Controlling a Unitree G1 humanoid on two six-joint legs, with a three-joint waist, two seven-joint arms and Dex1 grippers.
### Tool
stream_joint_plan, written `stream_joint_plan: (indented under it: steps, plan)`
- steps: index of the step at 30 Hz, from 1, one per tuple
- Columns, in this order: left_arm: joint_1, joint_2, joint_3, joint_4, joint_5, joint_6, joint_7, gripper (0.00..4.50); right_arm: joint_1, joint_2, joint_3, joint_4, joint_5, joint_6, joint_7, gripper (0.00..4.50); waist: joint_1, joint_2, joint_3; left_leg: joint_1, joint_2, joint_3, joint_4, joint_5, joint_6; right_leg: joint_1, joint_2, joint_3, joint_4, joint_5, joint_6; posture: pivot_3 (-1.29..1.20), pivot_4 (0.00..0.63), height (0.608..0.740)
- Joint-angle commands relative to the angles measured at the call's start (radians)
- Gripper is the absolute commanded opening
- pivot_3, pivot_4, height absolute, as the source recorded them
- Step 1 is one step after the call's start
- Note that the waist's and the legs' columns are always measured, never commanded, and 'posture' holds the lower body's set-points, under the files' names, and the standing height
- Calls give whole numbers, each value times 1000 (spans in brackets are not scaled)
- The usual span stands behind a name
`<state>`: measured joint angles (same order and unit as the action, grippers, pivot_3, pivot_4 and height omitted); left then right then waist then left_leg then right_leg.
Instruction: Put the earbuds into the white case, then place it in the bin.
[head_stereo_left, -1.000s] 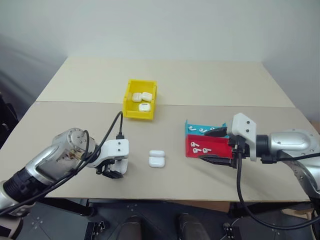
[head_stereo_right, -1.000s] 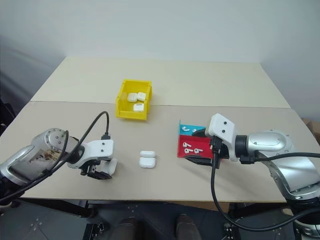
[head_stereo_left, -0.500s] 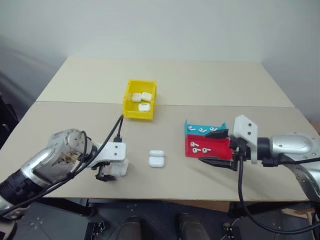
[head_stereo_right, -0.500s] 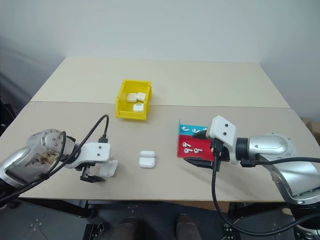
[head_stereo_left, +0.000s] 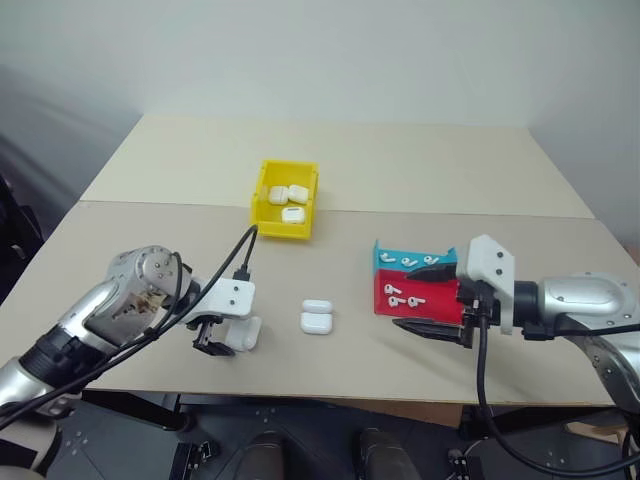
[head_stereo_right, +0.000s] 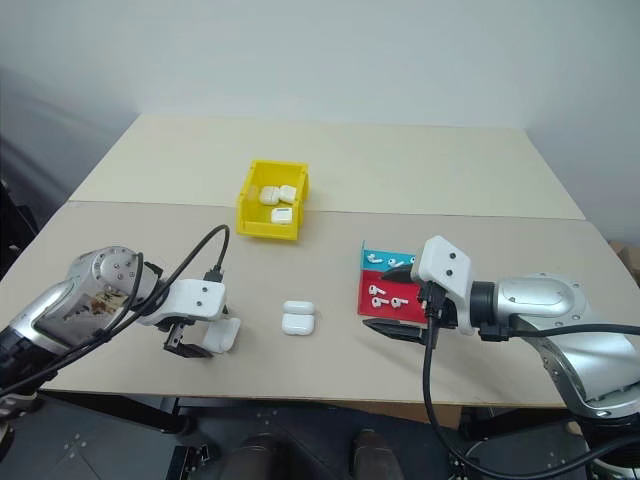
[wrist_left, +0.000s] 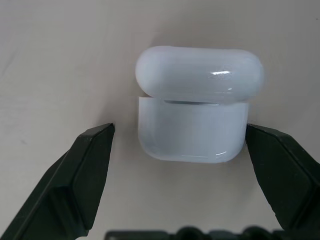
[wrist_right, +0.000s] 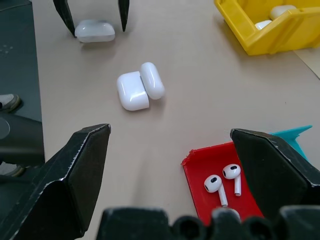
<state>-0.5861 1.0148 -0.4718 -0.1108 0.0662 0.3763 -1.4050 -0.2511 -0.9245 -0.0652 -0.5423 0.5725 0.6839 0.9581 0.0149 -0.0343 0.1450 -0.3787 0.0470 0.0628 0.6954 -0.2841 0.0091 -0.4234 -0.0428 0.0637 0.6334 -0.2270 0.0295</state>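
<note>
Fingers of our left gripper (head_stereo_left: 222, 337) stand spread at the lower left of the head view, straddling a white case (wrist_left: 196, 108) that lies on the table (head_stereo_left: 150, 230). In the left wrist view the case sits between the two fingers, nearer one than the other, and we cannot tell whether it touches that one; its lid is ajar and its long axis runs across from finger to finger. We judge a straight close would pinch it by its ends.

Between our grippers, a second case (head_stereo_left: 317, 317) lies open. Our right gripper (head_stereo_left: 432, 298), fingers wide, hovers by the red tray (head_stereo_left: 445, 294) holding earbuds (wrist_right: 224, 183), with a teal tray (head_stereo_left: 384, 257) behind. Farther up, the bin (head_stereo_left: 261, 198) holds several cases.
</note>
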Motion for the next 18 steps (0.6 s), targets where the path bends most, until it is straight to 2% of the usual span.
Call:
stream_joint_plan:
  steps: [1,2,5,9,14,18]
  plan:
    - [-10,-20,6,18,11,-19,-16,4439,3,-16,-45,-32,15,1,-6,4500,0,0,0,0,0,0,0,0,0,0,0,0,0,0,0,0,150,740]
    - [-9,-22,8,22,14,-27,-23,4439,4,-17,-47,-33,16,1,-7,4500,-1,0,0,0,0,0,0,0,0,0,0,0,0,0,0,0,150,740]
    - [-4,-25,14,32,14,-33,-45,3904,5,-21,-52,-34,19,2,-7,4500,-1,0,0,0,0,0,0,0,0,0,0,0,0,0,0,0,150,740]
    - [9,-10,24,26,12,-44,-74,2779,4,-23,-54,-32,21,0,-6,4500,-3,0,0,0,0,0,0,0,0,0,0,0,0,0,0,0,150,740]
    - [26,-8,57,18,7,-52,-57,2776,0,-20,-52,-26,16,-3,-6,4500,-5,0,0,0,0,0,0,0,0,-1,0,0,0,0,0,0,150,740]
    - [51,-51,166,13,-93,-67,-16,2776,-8,-14,-50,-12,12,-7,-10,4500,-5,0,0,-1,0,0,0,0,0,-1,0,0,0,0,0,0,150,740]
